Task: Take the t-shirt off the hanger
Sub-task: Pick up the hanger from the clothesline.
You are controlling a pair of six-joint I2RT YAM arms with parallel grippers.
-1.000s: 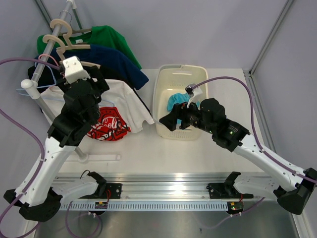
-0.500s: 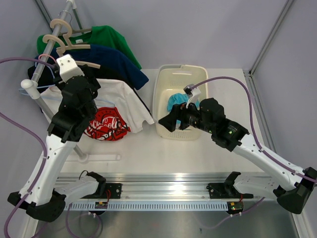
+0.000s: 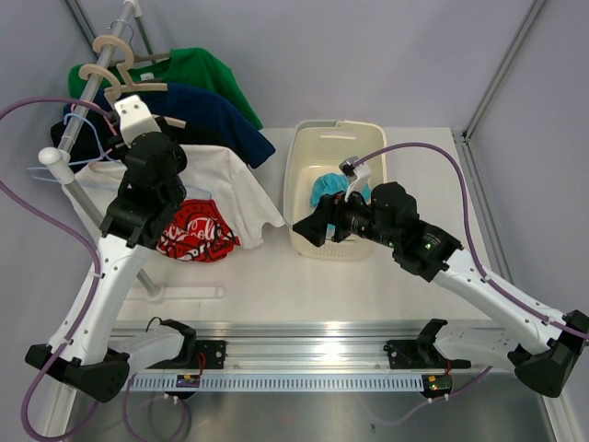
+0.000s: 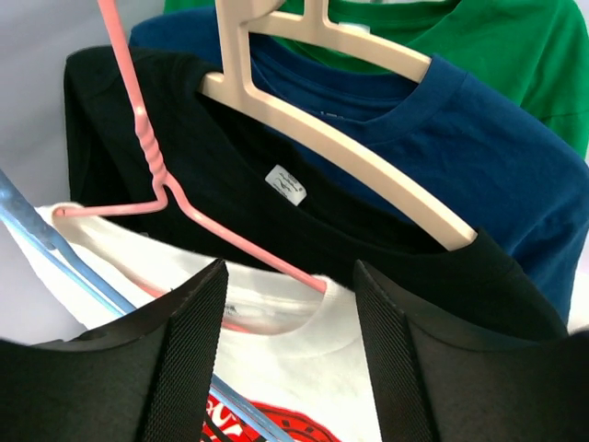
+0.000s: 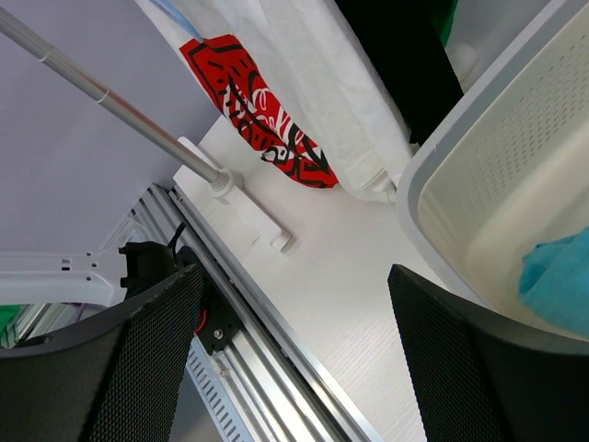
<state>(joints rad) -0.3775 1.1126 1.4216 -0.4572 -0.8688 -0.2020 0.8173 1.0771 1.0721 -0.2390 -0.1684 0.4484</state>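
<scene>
The white t-shirt with a red print (image 3: 221,189) hangs at the front of the rack. In the left wrist view its collar (image 4: 294,318) lies between my open left fingers (image 4: 189,359), and a pink hanger (image 4: 152,170) runs into that collar. My left gripper (image 3: 138,152) is up by the rail (image 3: 87,87), just above the collar, empty. My right gripper (image 3: 308,230) is open and empty, high over the table between the shirt's hem and the basket (image 3: 304,166). Its view shows the shirt (image 5: 276,101) and the basket wall (image 5: 515,193).
Behind the white shirt hang a black shirt (image 4: 221,193), a blue shirt (image 4: 479,147) on a beige hanger (image 4: 340,147) and a green shirt (image 4: 497,46). A light blue hanger (image 4: 46,249) crosses in front. The basket holds a teal cloth (image 3: 327,189). The rack foot (image 5: 244,207) stands on the table.
My left gripper has moved down and back toward the rail and turned to face the collars. The right arm has hardly moved.
</scene>
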